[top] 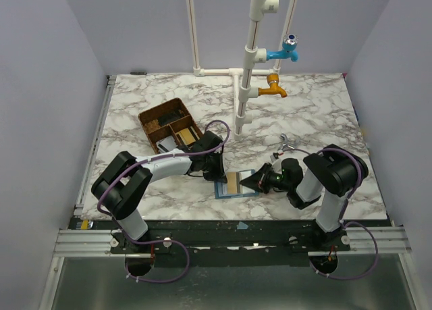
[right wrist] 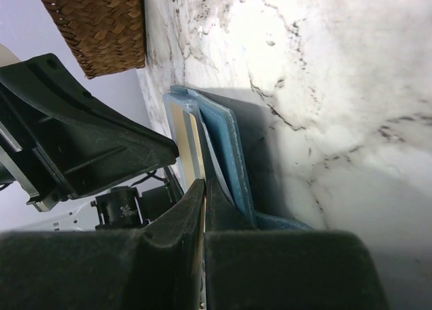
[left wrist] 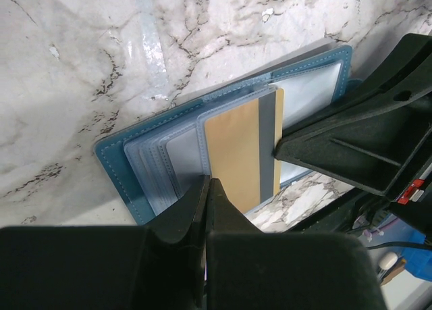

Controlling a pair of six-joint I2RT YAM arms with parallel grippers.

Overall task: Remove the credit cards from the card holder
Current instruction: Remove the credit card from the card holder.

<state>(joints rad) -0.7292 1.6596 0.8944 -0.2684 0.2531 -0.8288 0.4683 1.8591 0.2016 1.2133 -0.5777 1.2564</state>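
Closest to each wrist lens you see that arm's own black fingers. Your left gripper (left wrist: 206,183) is closed, with its tips resting on the holder's pockets at the tan card's left edge. You cannot tell whether a pocket leaf is pinched between them.

Your right gripper (right wrist: 202,183) is also closed, and it clamps the card (left wrist: 233,148). In the right wrist view the card's thin edge runs straight into the slit between the fingers. In the left wrist view the right fingertips meet the card at its grey-striped side.

That card is tan with a grey stripe along one long side, and it lies on the open holder's face, partly over the pockets.

The holder is blue with stitched borders, spread open on the marble table (top: 317,114) near the front edge, between your two arms. Pale grey pockets fan across one half and a clear window sits on the other. You cannot tell whether they hold more cards.

The brown tray (top: 157,108) stands well apart, beyond the left arm.
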